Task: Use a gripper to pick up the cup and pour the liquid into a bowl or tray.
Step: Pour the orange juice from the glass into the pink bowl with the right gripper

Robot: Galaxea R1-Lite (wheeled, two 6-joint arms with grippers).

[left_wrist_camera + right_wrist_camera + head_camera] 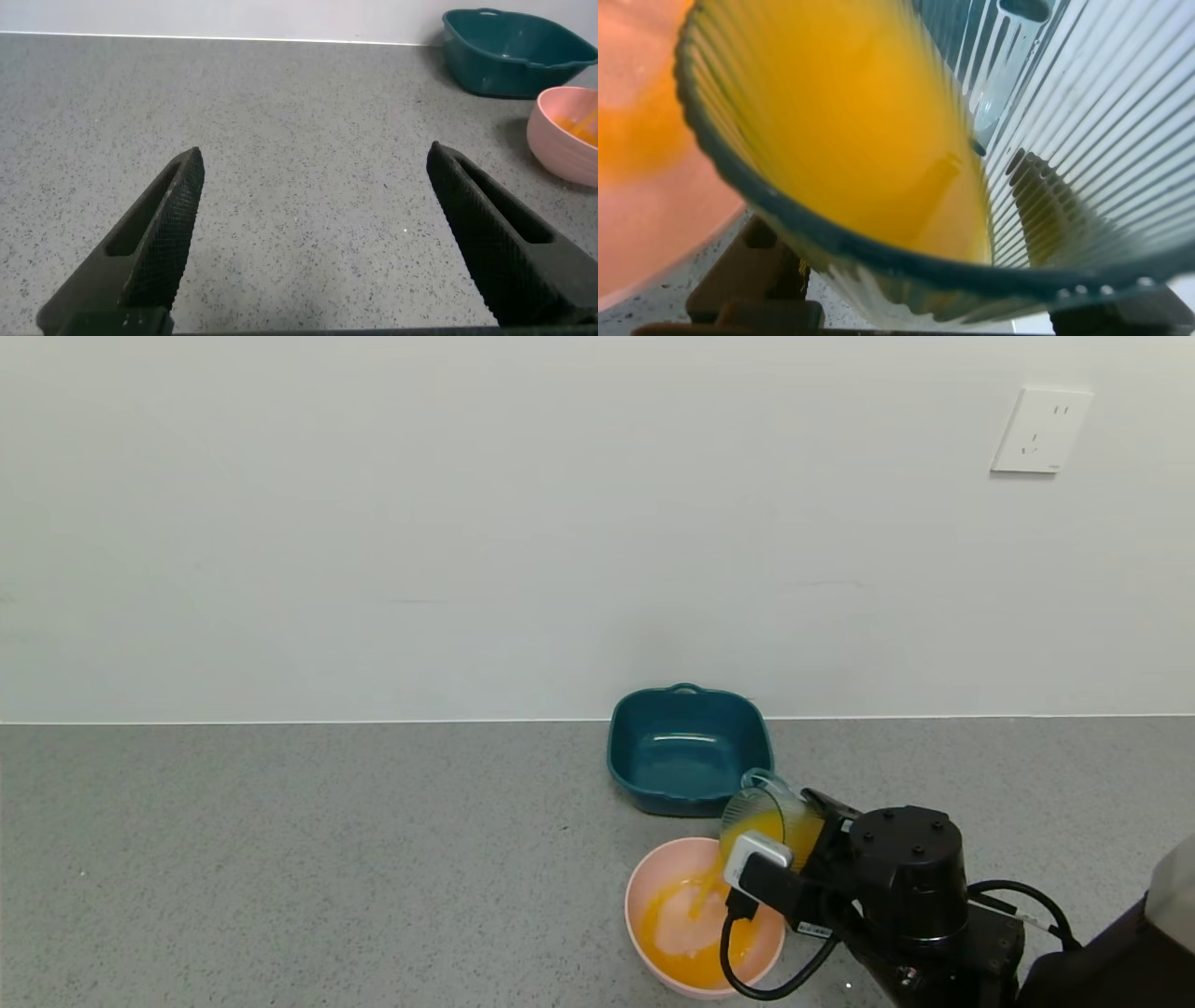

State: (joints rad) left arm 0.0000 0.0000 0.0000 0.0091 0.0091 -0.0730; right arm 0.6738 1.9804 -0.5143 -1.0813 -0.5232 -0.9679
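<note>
I am in the middle of the pour. My right gripper [794,854] is closed around the cup [770,821] and holds it tipped over, with the mouth low and just above the far edge of the pink bowl [653,877]. The orange liquid [695,919] runs in a thin stream from the rim and already makes a wide pool in the bowl, directly below and a little to the left of my gripper. In the right wrist view I see that a good part of the liquid is left in the cup [906,177].

To do this step well, I think I must increase the tilt slowly, so the stream does not jump past the near wall of the bowl. I should keep the rim over the middle of the bowl, not over its edge, and keep the grip firm, because the ribbed plastic looks thin.

The left gripper [313,233] is parked with its 2 fingers wide apart and nothing between them, well to the left of the bowl.

The counter [327,859] is grey speckled stone and looks dry around the bowl. Beyond my right gripper stands 1 teal dish [686,747], and behind it a plain white wall with a socket [1041,429]
</note>
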